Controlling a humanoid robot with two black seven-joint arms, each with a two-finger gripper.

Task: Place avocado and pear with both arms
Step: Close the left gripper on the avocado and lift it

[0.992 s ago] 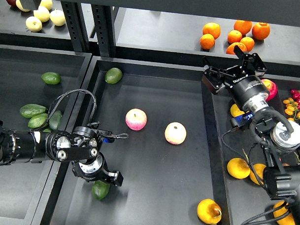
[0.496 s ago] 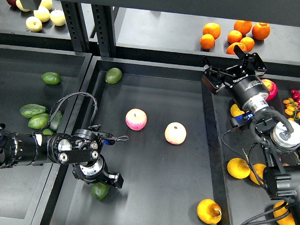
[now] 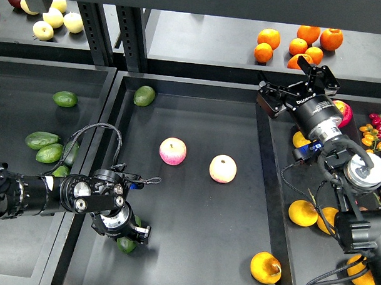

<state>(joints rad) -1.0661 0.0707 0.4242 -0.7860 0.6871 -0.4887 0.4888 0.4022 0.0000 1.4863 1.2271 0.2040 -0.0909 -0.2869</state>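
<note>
From my head view, my left claw (image 3: 132, 235) sits low in the middle tray (image 3: 192, 267), near its left wall, pointing down over the avocado (image 3: 125, 244); the dark green fruit shows only partly beneath the claw, and I cannot tell whether the fingers are closed on it or merely around it. My left arm comes in from the left edge across the neighbouring left tray (image 3: 30, 74), where several lighter avocados (image 3: 41, 140) lie in a cluster. My right claw (image 3: 297, 87) is raised at the far right corner of the middle tray, its two fingers spread wide apart and holding nothing. The pear (image 3: 265, 268), lumpy and orange-yellow with a brown dent, lies by itself near the front right of the middle tray, well apart from both claws. Two pink-red apples (image 3: 172, 150) rest in the centre of that tray, and another green avocado (image 3: 144, 95) lies at its far left corner. Oranges (image 3: 298, 44) sit on the shelf behind my right claw.
</note>
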